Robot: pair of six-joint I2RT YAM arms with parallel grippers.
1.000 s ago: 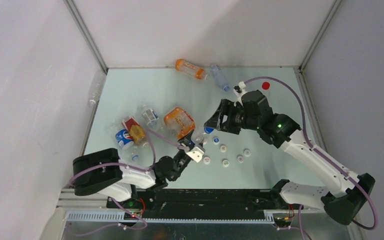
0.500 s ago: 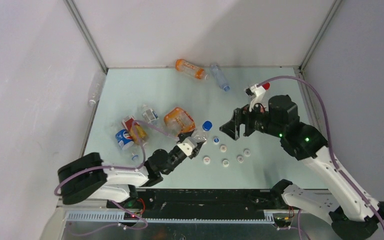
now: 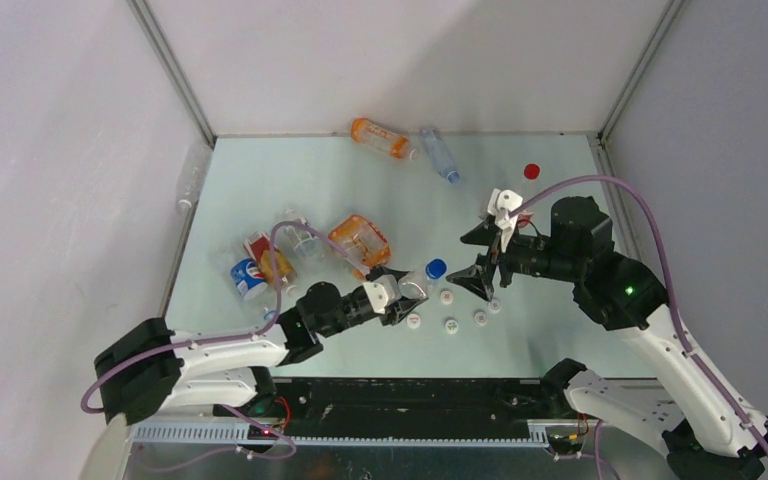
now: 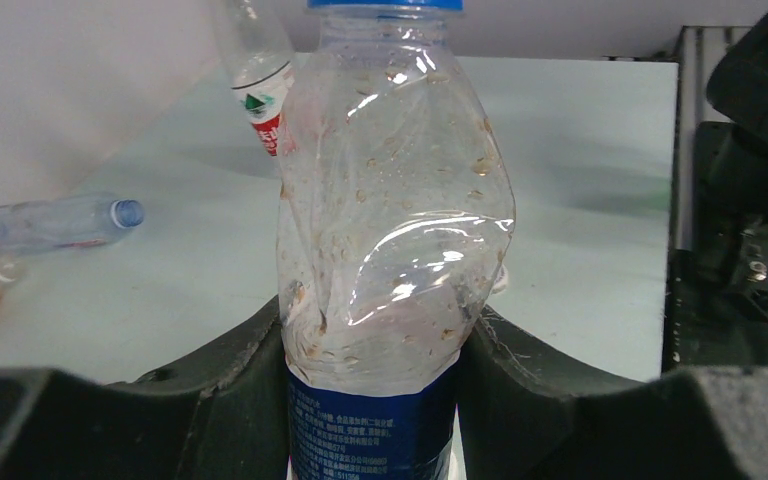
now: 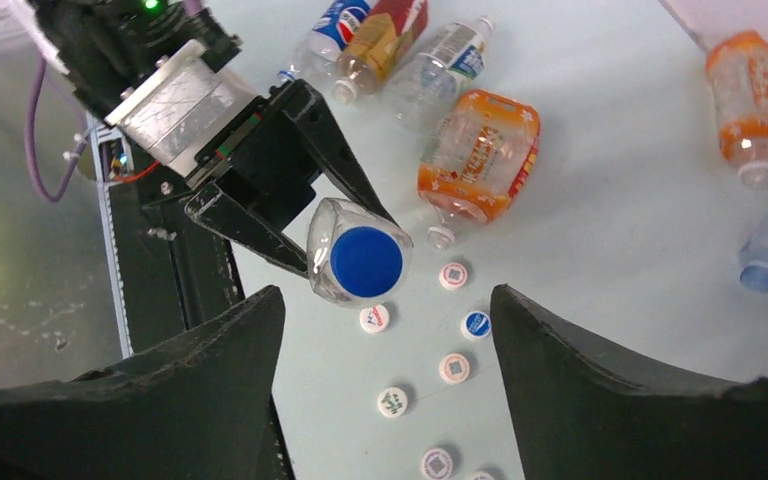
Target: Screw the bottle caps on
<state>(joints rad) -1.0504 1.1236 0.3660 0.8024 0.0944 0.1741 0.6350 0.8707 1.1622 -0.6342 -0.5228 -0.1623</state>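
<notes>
Check the left gripper [image 4: 375, 335] first: in the left wrist view its two fingers are clamped on the lower body of the held bottle [image 4: 390, 220], a clear, dented bottle with a blue label band. A blue cap [image 5: 365, 260] sits on its neck; you cannot tell how tightly it is threaded. In the top view this bottle sits low and centre in the frame, pointing up and to the right toward the right gripper [image 3: 480, 260]. The right gripper's fingers stand apart; in the right wrist view the blue cap shows between them, touching neither. Find the loose caps [image 3: 451, 325] on the table [image 3: 360, 190] just below and right of the held bottle, and one red cap [image 3: 531, 171] at upper right. The other bottles [image 3: 358, 243], except the upright one with the red cap, lie on their sides at centre left and along the top edge
</notes>
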